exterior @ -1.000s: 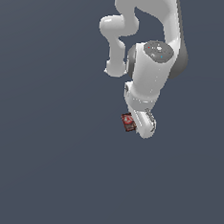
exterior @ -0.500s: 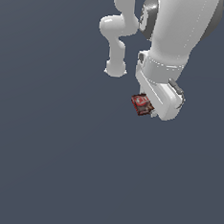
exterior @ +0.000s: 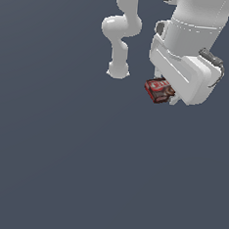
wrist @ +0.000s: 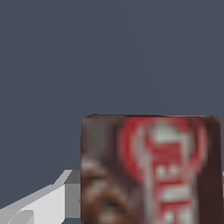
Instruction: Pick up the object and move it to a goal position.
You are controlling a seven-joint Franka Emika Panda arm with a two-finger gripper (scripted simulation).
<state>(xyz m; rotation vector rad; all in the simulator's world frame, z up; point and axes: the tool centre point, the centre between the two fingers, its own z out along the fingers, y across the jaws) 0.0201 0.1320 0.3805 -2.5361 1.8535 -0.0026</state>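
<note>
Now I have the box (exterior: 159,90) clamped in the hand (exterior: 170,98), held clear of the grey worktop (exterior: 57,170). It juts out at nine o'clock from the fingers, long axis roughly level; no goal marker shows.

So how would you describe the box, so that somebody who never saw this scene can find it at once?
Find the white arm against the plain grey background and follow it down to the gripper. The box sticks out there: small, flat, dark red and brown with a whitish label, the only coloured thing in view.
</note>
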